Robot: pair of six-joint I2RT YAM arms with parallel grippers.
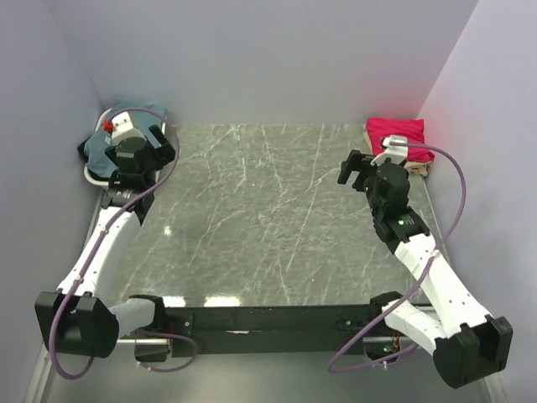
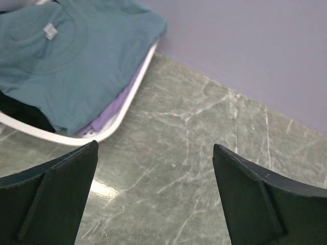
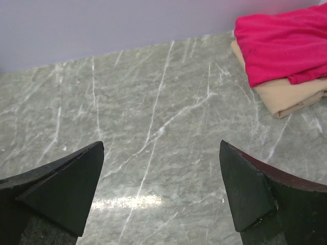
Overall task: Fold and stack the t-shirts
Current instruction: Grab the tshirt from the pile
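Note:
A dusty teal-blue t-shirt [image 2: 66,56] lies on top of the clothes in a white basket [image 2: 130,97] at the far left corner; it also shows in the top view [image 1: 101,149]. A folded crimson-pink t-shirt [image 1: 394,131] lies on a folded pale beige t-shirt [image 1: 417,168] at the far right corner. Both show in the right wrist view, pink [image 3: 281,43] over beige [image 3: 286,97]. My left gripper [image 1: 162,144] [image 2: 156,153] is open and empty above the table just right of the basket. My right gripper [image 1: 357,168] [image 3: 161,153] is open and empty above the table, left of the stack.
The basket also holds a lilac cloth [image 2: 110,115] and something black [image 2: 20,109] under the teal shirt. Pale walls [image 1: 268,59] close in the grey marble table [image 1: 268,218] at the back and both sides.

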